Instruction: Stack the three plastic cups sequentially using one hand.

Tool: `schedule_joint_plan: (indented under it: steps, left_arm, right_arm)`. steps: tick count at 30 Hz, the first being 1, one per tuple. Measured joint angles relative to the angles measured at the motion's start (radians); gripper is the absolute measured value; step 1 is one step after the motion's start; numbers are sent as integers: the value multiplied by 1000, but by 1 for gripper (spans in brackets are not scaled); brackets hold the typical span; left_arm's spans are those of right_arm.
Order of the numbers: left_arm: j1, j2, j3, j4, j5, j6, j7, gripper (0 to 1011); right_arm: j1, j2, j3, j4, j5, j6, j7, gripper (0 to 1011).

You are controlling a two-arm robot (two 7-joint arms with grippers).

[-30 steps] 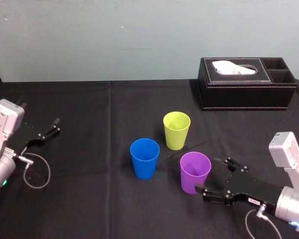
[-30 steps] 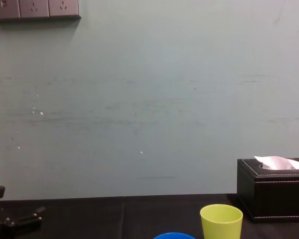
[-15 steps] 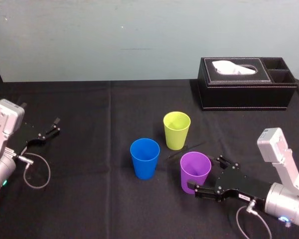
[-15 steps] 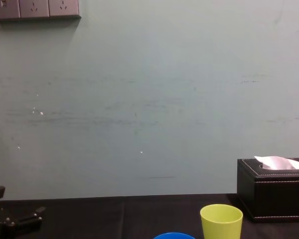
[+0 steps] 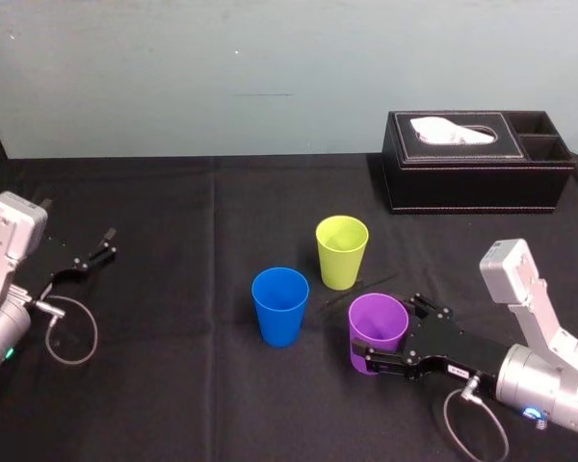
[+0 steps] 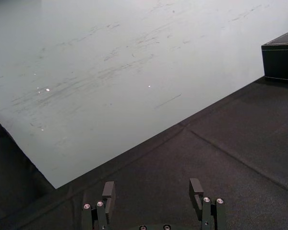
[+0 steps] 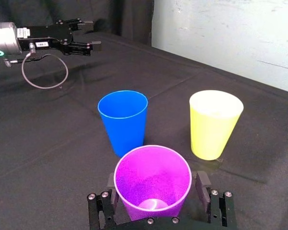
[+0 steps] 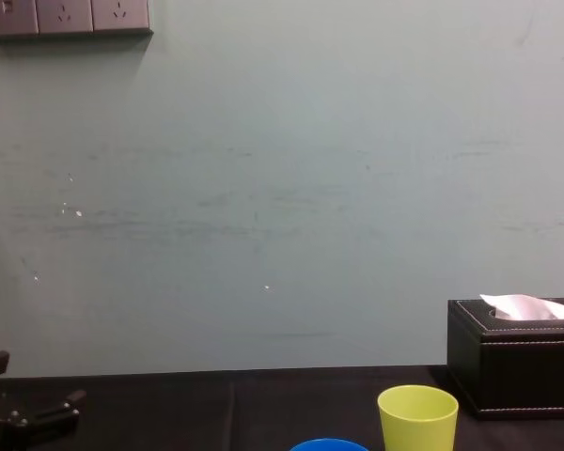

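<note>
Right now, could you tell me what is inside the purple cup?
Nothing: the right wrist view looks into the purple cup down to its bare bottom. The right gripper has open fingers outside its wall, one each side. What lies under it is hidden.

The right tool (image 5: 387, 327) reaches in low from the lower right, arm angled forward, jaws spread wide. The left tool (image 5: 89, 258) sits parked far left, jaws apart.
</note>
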Motion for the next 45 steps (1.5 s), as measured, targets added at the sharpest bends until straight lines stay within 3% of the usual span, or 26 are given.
schedule_joint_plan:
  steps: [8,17,21,45]
  left_arm:
    - [0,0,0,0,0,0,0,1010]
    - [0,0,0,0,0,0,0,1010]
    - [0,0,0,0,0,0,0,1010]
    - [0,0,0,0,0,0,0,1010]
  right_arm:
    - [0,0,0,0,0,0,-1,998]
    - [-1,0,1,0,0,-1,0,795]
    - [-1,0,1,0,0,-1,0,761]
    - [-1,1,2,-1,2,-2,0,735]
